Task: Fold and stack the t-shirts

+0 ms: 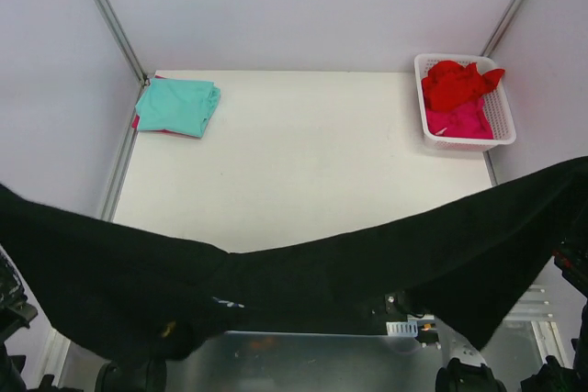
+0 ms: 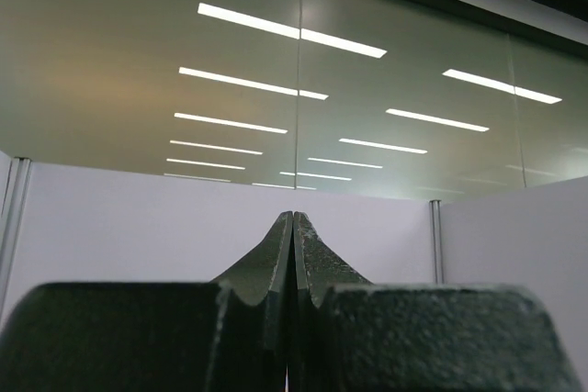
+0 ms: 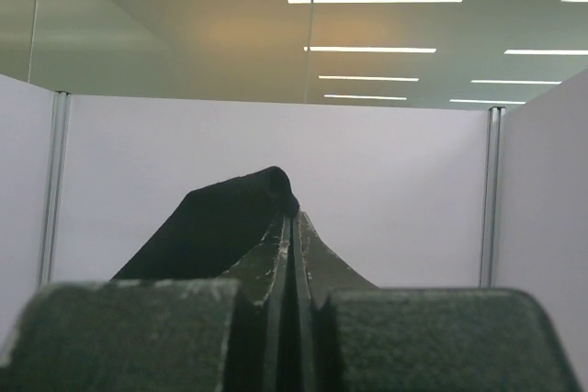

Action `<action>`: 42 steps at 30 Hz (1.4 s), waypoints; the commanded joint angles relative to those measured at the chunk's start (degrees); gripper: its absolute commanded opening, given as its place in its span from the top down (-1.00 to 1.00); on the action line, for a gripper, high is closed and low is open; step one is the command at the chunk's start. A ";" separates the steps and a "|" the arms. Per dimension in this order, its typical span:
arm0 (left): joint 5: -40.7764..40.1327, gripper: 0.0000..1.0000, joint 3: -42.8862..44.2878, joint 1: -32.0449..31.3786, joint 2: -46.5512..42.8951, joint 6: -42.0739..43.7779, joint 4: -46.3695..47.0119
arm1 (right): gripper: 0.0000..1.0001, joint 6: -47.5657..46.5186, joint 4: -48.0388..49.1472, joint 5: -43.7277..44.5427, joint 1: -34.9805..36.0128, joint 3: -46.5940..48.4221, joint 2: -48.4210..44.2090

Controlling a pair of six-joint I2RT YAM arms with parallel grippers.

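Black shirt, teal shirt, white basket

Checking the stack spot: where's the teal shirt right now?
Top view: the teal shirt lies folded at the far left corner of the table, over a red cloth, opposite the white basket at far right.

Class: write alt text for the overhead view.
A large black cloth t-shirt hangs stretched across the foreground. On the white table, a folded teal t-shirt lies far left; a white slotted plastic basket far right holds red and pink shirts.
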 commanded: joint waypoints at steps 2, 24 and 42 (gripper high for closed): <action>-0.63 1.00 -0.09 0.03 8.82 -1.64 1.75 | 0.99 0.43 0.87 0.02 0.56 -0.14 6.69; 12.64 1.00 -42.33 -11.27 21.22 -16.85 26.63 | 0.99 3.59 21.61 -7.09 0.64 -13.06 25.59; 20.45 1.00 -55.36 -25.80 26.66 -22.29 25.83 | 0.99 15.55 23.37 -12.99 6.09 12.60 53.02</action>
